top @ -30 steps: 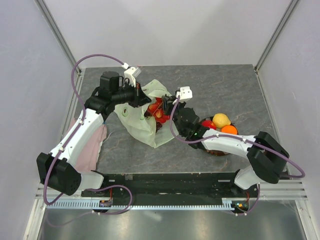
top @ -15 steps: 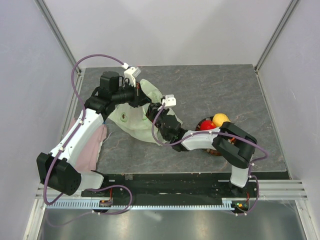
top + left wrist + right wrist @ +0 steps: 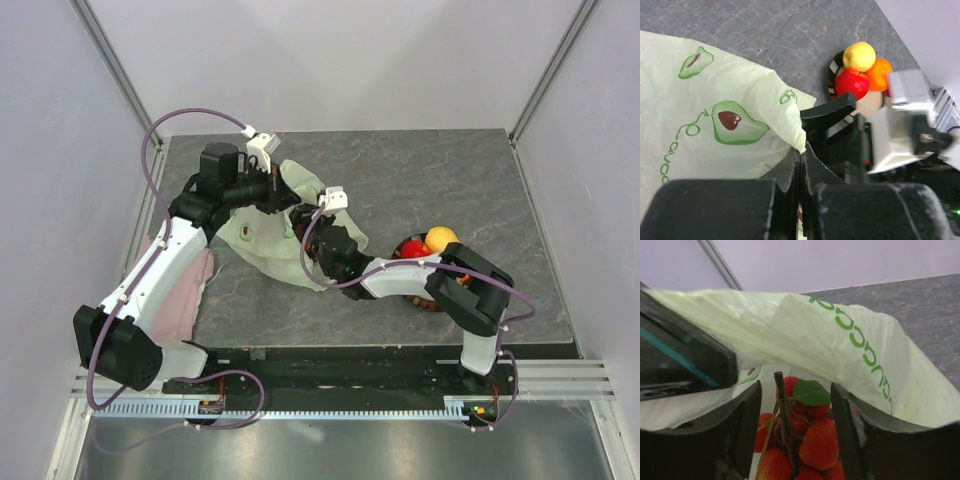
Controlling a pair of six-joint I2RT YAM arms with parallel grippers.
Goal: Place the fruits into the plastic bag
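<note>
Resting on the table (image 3: 450,180), the plastic bag (image 3: 262,238) contains small red fruits (image 3: 810,440); we see the right gripper (image 3: 795,390) spread wide around them, the left gripper (image 3: 800,152) pinching the bag's rim. Right of the bag, a plate (image 3: 832,72) holds a lemon (image 3: 859,55), an apple (image 3: 852,82), an orange (image 3: 879,74).

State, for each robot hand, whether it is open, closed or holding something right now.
Left hand: closed, pinching the plastic bag edge.
Right hand: open at the bag mouth; red fruit bunch in the gap, not gripped.
</note>
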